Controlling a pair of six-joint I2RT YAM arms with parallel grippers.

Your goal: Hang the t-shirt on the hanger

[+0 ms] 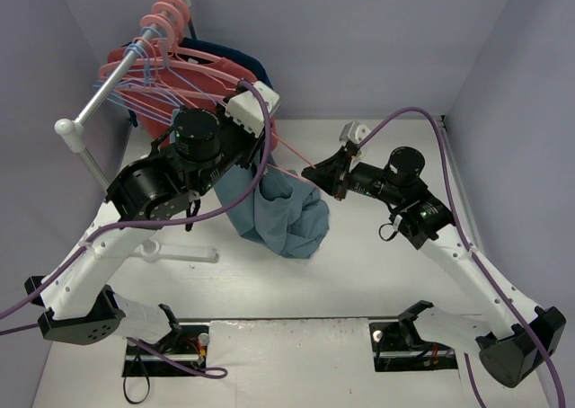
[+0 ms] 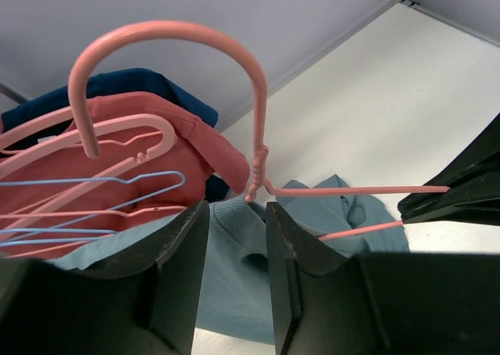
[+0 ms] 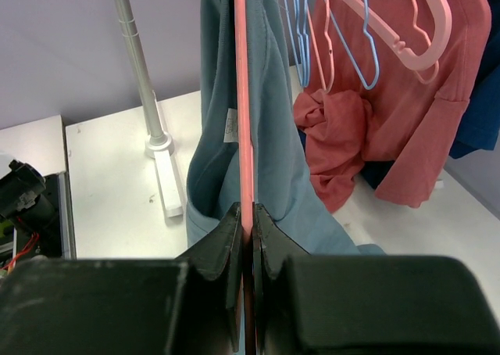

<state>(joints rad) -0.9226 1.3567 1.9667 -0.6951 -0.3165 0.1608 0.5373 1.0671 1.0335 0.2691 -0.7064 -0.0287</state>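
The teal t-shirt (image 1: pixel 286 217) hangs in a bunch over the table, partly draped on the thin pink hanger (image 2: pixel 351 189). The hanger's hook (image 2: pixel 160 33) curves up in the left wrist view. My right gripper (image 1: pixel 323 176) is shut on the hanger's wire (image 3: pixel 241 97), with t-shirt cloth (image 3: pixel 273 136) on both sides of it. My left gripper (image 2: pixel 236 218) stands open just below the hanger's neck. The t-shirt's collar (image 2: pixel 226 238) shows in the gap between its jaws, and nothing is pinched there.
A clothes rack with a metal rail (image 1: pixel 115 77) stands at the back left and carries salmon hangers (image 1: pixel 171 20), lavender-blue hangers (image 2: pixel 117 191), a coral-red shirt (image 3: pixel 391 120) and a navy garment (image 2: pixel 133 83). Its white foot (image 1: pixel 184 252) lies on the table.
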